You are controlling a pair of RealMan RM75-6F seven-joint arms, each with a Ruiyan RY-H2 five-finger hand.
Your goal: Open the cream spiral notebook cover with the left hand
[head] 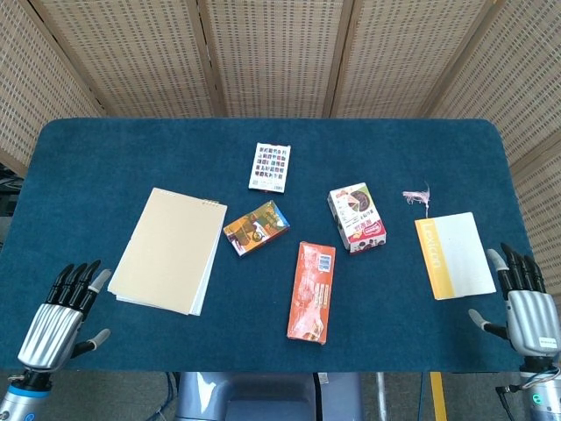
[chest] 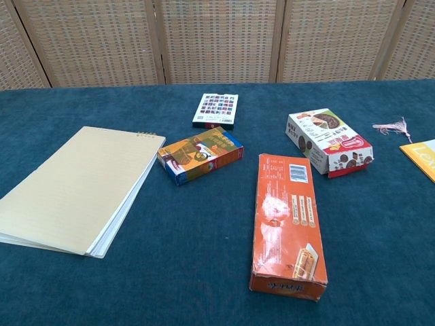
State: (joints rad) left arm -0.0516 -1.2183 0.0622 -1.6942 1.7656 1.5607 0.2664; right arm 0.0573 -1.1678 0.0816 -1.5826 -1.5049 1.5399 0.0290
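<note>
While the cream spiral notebook [head: 170, 249] lies closed on the left part of the blue worktop [head: 105, 158], its spiral edge at the far end, neither hand touches anything. One left hand [head: 54, 321] hovers at the near left edge, near the notebook's near corner but apart from it, fingers [head: 77, 281] extended and slightly spread, holding nothing. One right hand [head: 523, 307] hangs at the near right edge, fingers likewise straight and empty, just beside one yellow-and-white book [head: 452, 254]. Four boxes sit mid-worktop: one white patterned box [head: 269, 167], one small colourful box [head: 256, 227], one long orange box [head: 312, 291] and one red-and-white snack box [head: 357, 217]. One pink tassel [head: 417, 196] lies beyond the book.
</note>
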